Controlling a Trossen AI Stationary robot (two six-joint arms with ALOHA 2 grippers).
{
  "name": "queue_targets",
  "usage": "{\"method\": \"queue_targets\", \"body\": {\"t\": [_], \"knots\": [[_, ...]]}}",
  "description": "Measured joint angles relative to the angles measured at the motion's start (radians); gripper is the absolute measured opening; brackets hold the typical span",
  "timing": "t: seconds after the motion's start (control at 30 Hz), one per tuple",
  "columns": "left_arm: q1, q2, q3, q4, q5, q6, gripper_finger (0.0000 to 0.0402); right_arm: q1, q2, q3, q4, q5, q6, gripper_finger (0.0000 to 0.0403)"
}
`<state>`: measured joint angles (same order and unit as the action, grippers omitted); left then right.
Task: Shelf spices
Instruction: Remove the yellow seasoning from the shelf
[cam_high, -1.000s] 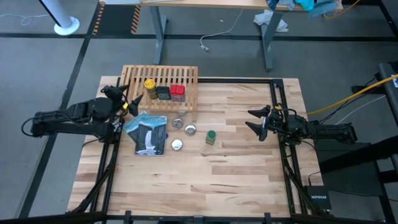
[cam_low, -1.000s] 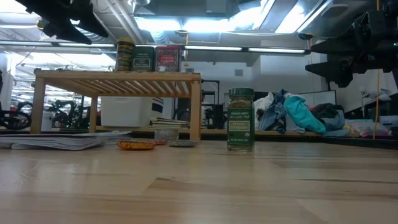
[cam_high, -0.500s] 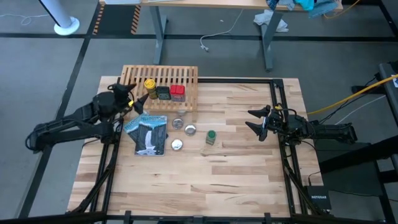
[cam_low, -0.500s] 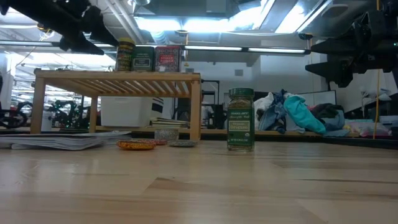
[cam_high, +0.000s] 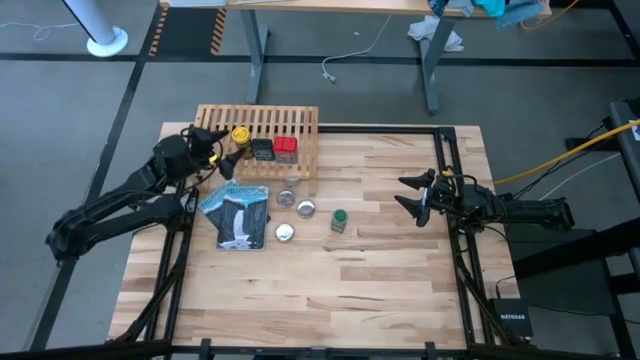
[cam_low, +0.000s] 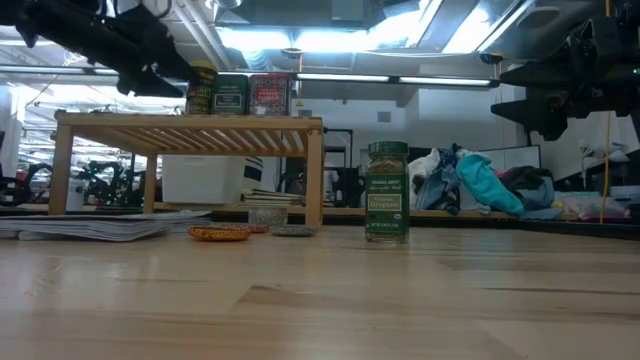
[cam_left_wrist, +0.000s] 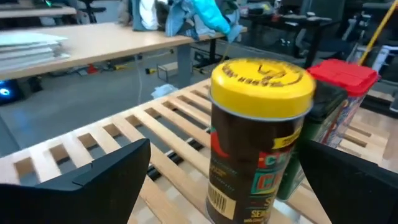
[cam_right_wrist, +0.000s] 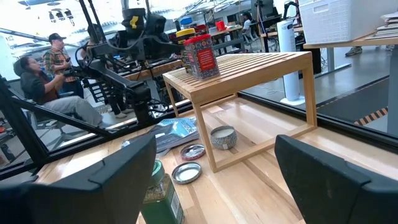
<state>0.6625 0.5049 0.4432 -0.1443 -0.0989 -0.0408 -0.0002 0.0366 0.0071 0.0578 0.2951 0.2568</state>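
On the shelf (cam_high: 258, 128), three of the four spices already stand in a row along its front part: the yellow-capped jar (cam_high: 241, 136) at the left end, the black tin (cam_high: 262, 149) touching it in the middle, and the red tin (cam_high: 286, 148) on the other side. The fourth, the green-capped jar (cam_high: 339, 219), is not shelved; it stands upright on the surface (cam_high: 380, 270), well out in front of the shelf and toward its right end. So the job looks about three-quarters done, with one jar left to lift and set on the slats, where bare room shows beside the red tin.

The left hand (cam_high: 213, 147) hangs just beside the yellow-capped jar, over the shelf's left end; its wrist view shows both fingers spread wide either side of that jar and clear of it, released and holding nothing (whether it has more to do there cannot be told). The right hand (cam_high: 412, 195) waits well to the right of the shelf, raised above the surface, fingers parted and empty, the green-capped jar between it and the shelf.

In front of the shelf lie a blue-and-white packet (cam_high: 237, 213) and small silvery round tins (cam_high: 306, 208), none of them part of the task.
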Motion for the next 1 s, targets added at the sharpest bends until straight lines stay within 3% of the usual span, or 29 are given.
{"method": "queue_targets", "body": {"t": [0.33,0.63,1.0], "knots": [[0.122,0.147,0.000,0.137,0.214,0.039,0.0400,0.000,0.000,0.000,0.000,0.000,0.000,0.0335],[0.145,0.168,0.000,0.135,0.242,0.043,0.0396,0.000,0.000,0.000,0.000,0.000,0.000,0.0335],[0.145,0.142,0.000,0.094,0.244,0.027,0.0299,0.000,0.000,0.000,0.000,0.000,0.000,0.0335]]}}
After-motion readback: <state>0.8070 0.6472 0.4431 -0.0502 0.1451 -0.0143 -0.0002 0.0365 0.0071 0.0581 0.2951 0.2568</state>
